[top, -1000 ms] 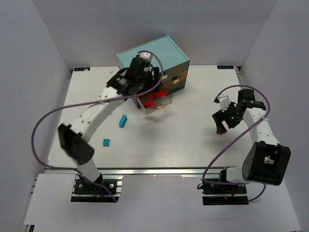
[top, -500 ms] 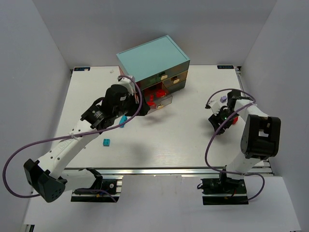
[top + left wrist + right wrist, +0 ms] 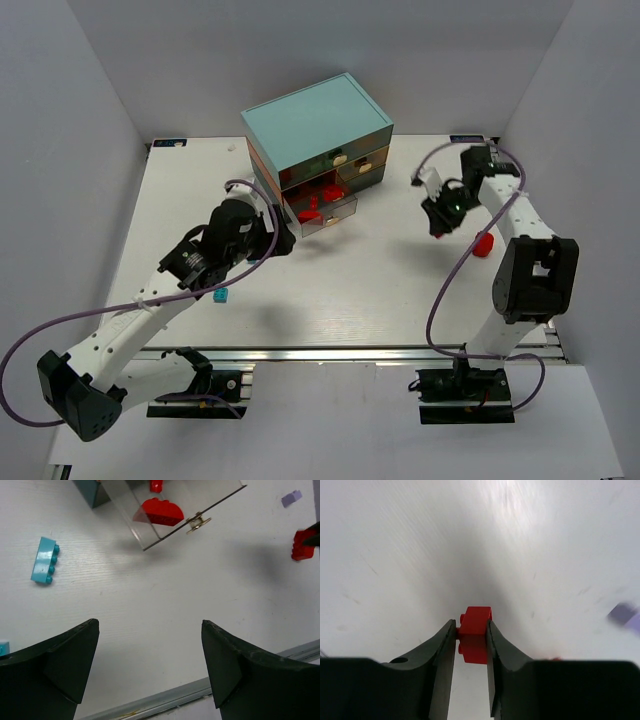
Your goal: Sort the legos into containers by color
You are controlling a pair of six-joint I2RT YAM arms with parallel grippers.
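Table [image 3: 380, 290]: bare room at centre & along near edge. Chest [image 3: 318, 125] at back, one drawer [image 3: 338, 215] out, red legos [image 3: 160, 511] inside. L gripper [image 3: 149, 645] spread wide, empty, above table by drawer front. R gripper [image 3: 471, 630] clenched on red lego [image 3: 476, 620], right of chest. Cyan lego [image 3: 44, 560] loose left of drawer.

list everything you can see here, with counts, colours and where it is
table: 1, white, under everything
chest: 1, light teal top, far middle
drawer: 1, clear, pulled out at chest front
drawer bricks: at least 2, red, inside drawer
cyan bricks: 2, cyan, left half of table, second nearer the front
lilac brick: 1, lilac, right side
loose brick: 1, red, by right arm
held brick: 1, red, in right pincer
left pincer: 1, black, open
right pincer: 1, black, shut on held brick
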